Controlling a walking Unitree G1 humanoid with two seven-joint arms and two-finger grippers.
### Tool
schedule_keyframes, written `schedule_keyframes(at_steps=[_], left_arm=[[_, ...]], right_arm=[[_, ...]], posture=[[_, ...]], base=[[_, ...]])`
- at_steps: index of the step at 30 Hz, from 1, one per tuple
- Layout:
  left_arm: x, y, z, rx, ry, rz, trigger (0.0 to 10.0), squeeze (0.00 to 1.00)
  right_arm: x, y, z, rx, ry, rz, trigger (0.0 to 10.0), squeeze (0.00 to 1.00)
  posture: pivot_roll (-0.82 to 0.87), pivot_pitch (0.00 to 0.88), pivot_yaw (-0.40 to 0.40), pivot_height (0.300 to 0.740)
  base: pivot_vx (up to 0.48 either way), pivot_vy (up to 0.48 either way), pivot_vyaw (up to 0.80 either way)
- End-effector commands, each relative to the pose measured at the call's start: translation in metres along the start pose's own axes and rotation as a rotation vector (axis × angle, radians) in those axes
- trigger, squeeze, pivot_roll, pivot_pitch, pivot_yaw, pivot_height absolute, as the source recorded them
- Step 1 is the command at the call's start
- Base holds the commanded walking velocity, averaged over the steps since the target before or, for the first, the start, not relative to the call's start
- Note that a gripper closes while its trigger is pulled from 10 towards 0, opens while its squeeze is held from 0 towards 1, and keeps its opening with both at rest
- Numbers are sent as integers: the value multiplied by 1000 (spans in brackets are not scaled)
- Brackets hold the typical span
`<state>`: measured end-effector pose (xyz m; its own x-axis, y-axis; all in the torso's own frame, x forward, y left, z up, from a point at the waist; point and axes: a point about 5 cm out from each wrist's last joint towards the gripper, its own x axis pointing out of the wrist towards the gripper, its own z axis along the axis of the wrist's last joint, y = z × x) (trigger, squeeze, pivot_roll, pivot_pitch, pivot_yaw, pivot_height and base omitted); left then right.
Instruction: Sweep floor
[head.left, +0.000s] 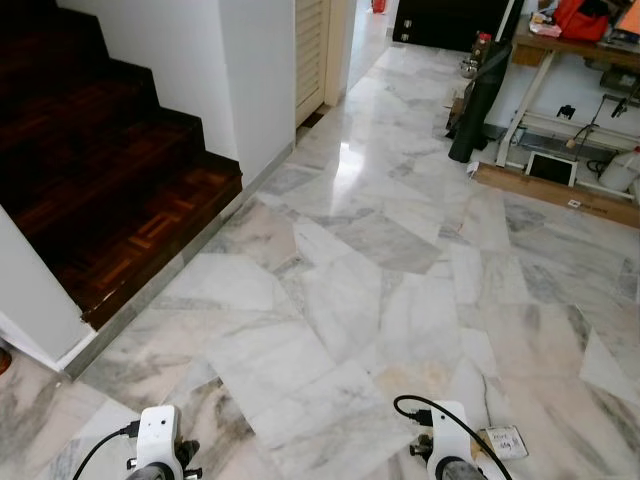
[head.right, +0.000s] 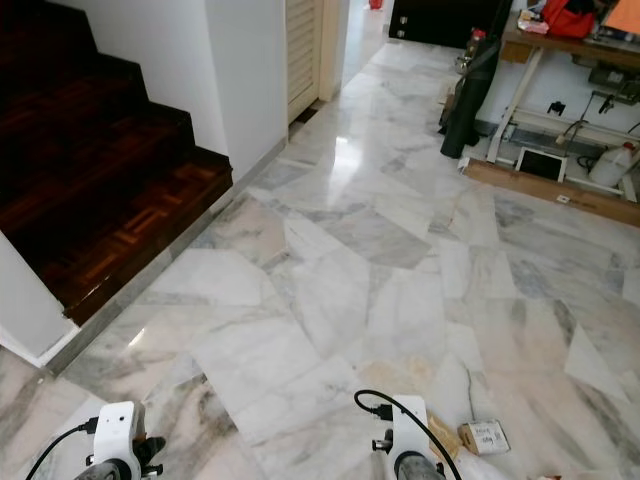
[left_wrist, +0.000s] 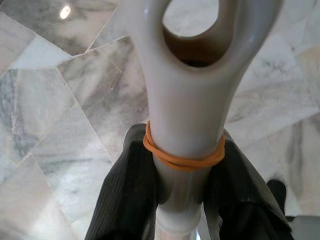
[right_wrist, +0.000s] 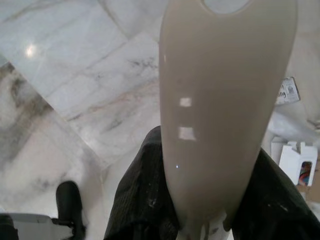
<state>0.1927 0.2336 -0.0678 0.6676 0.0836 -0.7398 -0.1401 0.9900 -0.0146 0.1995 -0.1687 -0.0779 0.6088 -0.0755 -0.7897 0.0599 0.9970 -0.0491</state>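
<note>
Head stereo pair overlooks marble floor (head.left: 380, 260); wrist cameras close above it.

Home interior: polished marble floor (head.left: 380, 260) across the frame, dark wooden staircase (head.left: 110, 170) at upper left, louvred door (head.left: 309, 50) at top centre, cluttered work table (head.left: 575, 45) at upper right.

The marble floor (head.left: 380, 260) is gleaming glossy; the stairs (head.left: 110, 190) are showing dark polished wood. Ribbed black fingers (left_wrist: 125, 200) are squeezing a smooth, probably plastic, cream handle (left_wrist: 185, 115).
</note>
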Motion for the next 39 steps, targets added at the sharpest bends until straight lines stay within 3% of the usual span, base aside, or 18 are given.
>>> schedule_keyframes(at_steps=[1, 22, 33, 39], left_arm=[[1, -1, 2, 17, -2, -2, 10000, 0], [1, -1, 1, 12, -1, -2, 10000, 0], [1, -1, 2, 15, -2, -3, 10000, 0], [1, -2, 4, 25, -11, -3, 10000, 0]], right_arm=[[-1, 6, -4, 49, 13, 25, 10000, 0], [0, 4, -3, 54, 14, 15, 10000, 0], [0, 5, -3, 47, 16, 21, 10000, 0], [0, 6, -3, 35, 18, 23, 10000, 0]], posture=[[41, 0, -12, 740], [43, 0, -14, 740], [44, 0, -13, 740], [47, 0, -14, 740]], base=[[0, 349, -544], [0, 350, 0], [0, 346, -724], [0, 0, -710]])
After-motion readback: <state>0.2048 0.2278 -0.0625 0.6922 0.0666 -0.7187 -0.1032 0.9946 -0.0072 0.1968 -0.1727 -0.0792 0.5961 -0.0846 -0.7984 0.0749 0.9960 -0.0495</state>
